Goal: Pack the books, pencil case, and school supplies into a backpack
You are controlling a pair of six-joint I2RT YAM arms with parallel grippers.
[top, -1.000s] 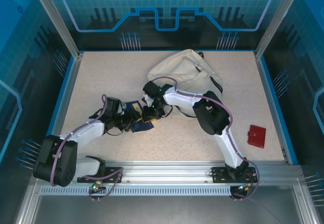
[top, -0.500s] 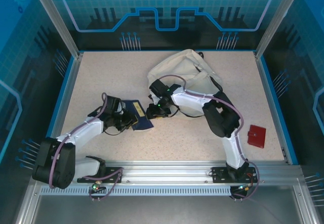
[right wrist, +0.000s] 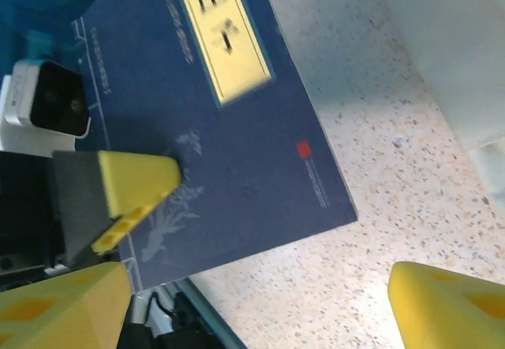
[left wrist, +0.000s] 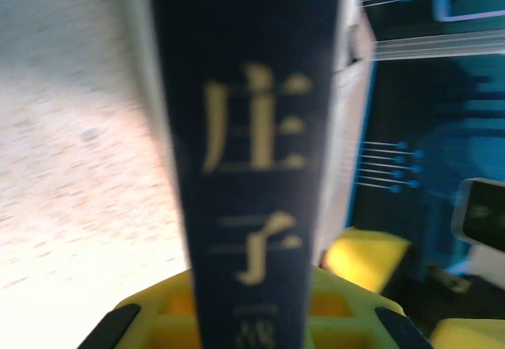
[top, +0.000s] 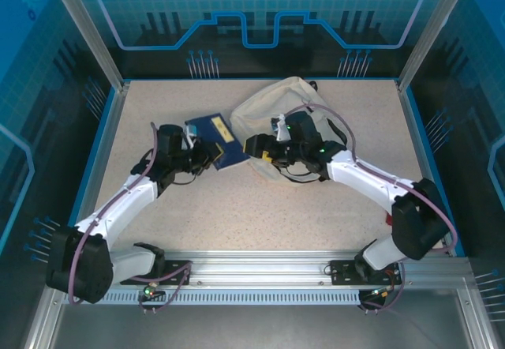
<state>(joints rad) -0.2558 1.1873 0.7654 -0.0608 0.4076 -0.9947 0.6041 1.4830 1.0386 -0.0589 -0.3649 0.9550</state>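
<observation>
Early stage of packing. The left hand [top: 203,159] clamps a dark-blue book [top: 215,139] with a yellow title label — just beside the cream backpack [top: 293,100], not yet inside. The right hand [top: 263,149], spread wide and empty, hovers at the backpack's near edge. Insertion remains; the backpack's contents cannot be told.

You'll find the book [top: 217,138] between the jaws of your left end effector [top: 201,159], reaching away from it toward the far side, above the surface [top: 237,207]. Your right end effector [top: 254,147] sits just right of the book, apart from it, with the backpack [top: 288,104] behind and to its right
</observation>
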